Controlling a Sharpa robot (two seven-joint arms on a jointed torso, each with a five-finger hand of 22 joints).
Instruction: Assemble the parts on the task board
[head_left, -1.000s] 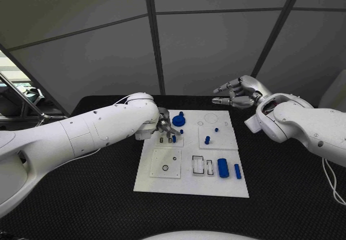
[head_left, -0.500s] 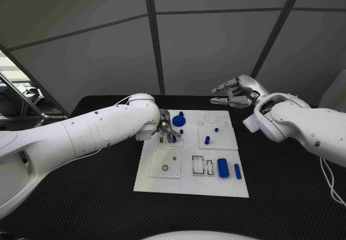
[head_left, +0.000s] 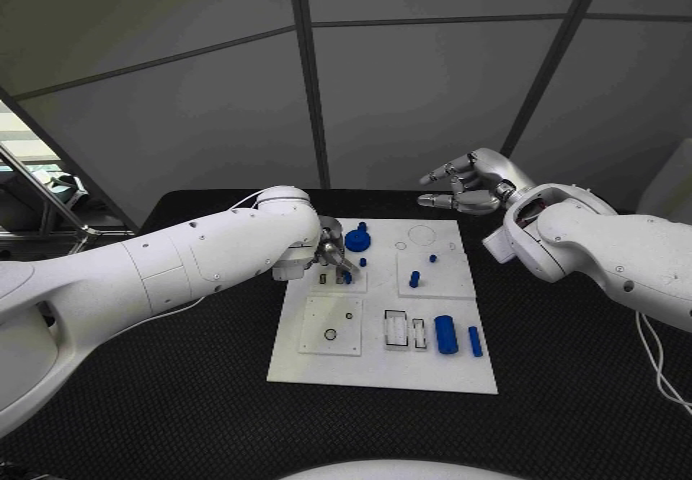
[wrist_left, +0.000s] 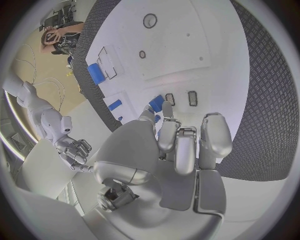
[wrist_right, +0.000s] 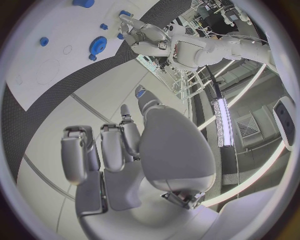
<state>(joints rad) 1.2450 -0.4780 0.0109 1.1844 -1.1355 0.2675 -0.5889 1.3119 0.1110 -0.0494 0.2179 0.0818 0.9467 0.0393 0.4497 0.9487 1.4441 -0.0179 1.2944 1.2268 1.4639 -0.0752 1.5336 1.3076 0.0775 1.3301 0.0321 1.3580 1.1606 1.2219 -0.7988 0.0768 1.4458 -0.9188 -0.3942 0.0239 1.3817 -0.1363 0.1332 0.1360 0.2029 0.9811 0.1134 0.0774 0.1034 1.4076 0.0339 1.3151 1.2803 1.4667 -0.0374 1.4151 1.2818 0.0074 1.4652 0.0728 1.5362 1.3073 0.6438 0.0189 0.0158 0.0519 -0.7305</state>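
Left hand is curled over the board, a small blue peg standing below its fingertips; right hand is held up off the surface, fingers loosely apart, nothing in it.

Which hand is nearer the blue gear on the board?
Left. The left hand is over the board just beside the blue gear; the right hand hangs beyond the board's far edge.
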